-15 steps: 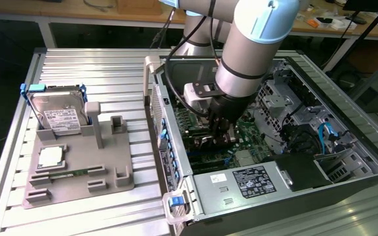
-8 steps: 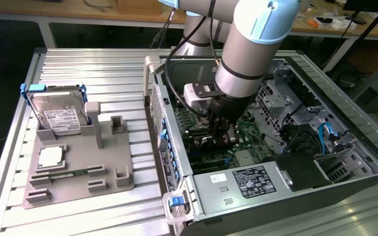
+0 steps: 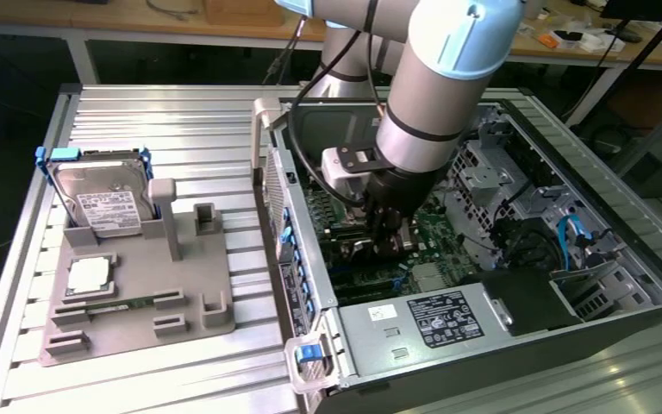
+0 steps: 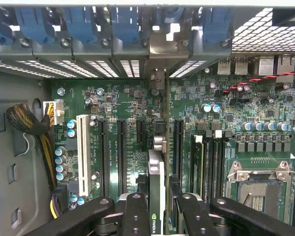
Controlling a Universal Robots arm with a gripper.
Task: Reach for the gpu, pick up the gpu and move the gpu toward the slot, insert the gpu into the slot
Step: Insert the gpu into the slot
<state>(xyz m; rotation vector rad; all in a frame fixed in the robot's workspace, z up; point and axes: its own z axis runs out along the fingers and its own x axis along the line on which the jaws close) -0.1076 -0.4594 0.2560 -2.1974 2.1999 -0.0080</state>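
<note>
Saw gpu (image 4: 156, 196) edge-on, clamped between gripper (image 4: 157, 209) fingers (image 4: 136, 216), standing over motherboard (image 4: 113, 113) among dark expansion slots (image 4: 122, 152). Bracket end met case rear wall (image 4: 88, 49). Hard drive (image 3: 107, 207) sat on grey fixture (image 3: 135, 302), well apart.

gpu (image 4: 157, 196): seen edge-on, faces hidden, near end cut by the frame
gripper (image 4: 157, 209): fingers partly out of frame
slot: hidden beneath the card
</note>
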